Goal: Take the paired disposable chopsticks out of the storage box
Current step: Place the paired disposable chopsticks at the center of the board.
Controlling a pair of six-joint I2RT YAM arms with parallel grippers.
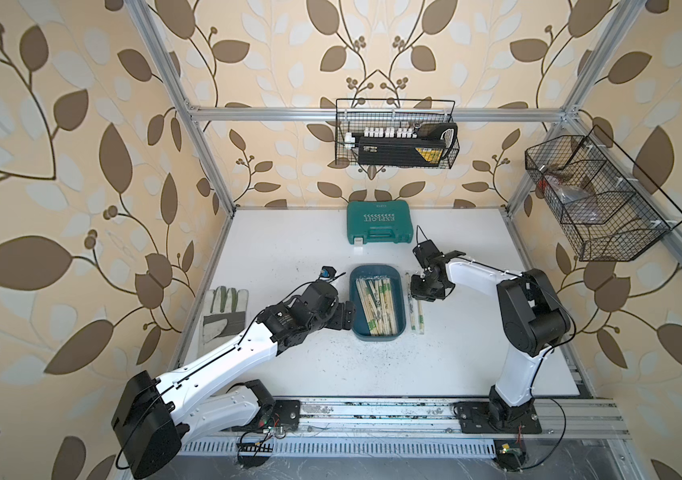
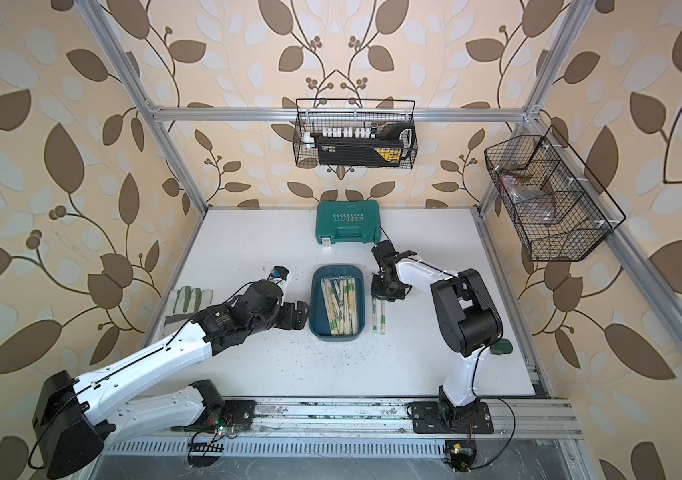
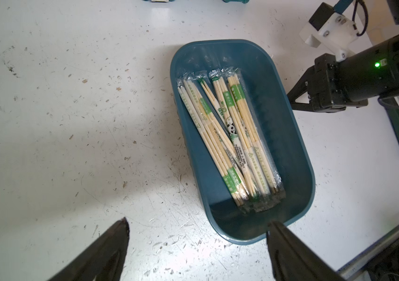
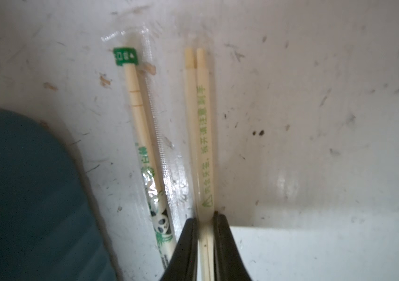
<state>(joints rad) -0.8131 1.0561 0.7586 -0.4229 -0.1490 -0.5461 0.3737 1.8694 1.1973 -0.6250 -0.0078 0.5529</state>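
Observation:
The storage box [image 1: 400,286] [image 2: 317,291] is a dark teal tray in the middle of the table. Several wrapped paired disposable chopsticks [image 1: 376,305] [image 2: 341,305] [image 3: 227,136] lie in it. Two more pairs lie on the table just right of the box. My right gripper [image 1: 424,291] [image 4: 204,215] is part open around one of them [image 4: 202,136], low over the table. The other, with a panda print [image 4: 145,136], lies between it and the box [image 4: 23,194]. My left gripper [image 1: 345,318] [image 3: 198,222] stands open and holds nothing, at the box's left side by its near corner.
A green tool case [image 1: 379,227] lies at the back of the table. A work glove [image 1: 225,311] lies at the left edge. Black wire baskets hang on the back wall [image 1: 395,133] and the right wall [image 1: 597,199]. The arms' mounting rail runs along the front.

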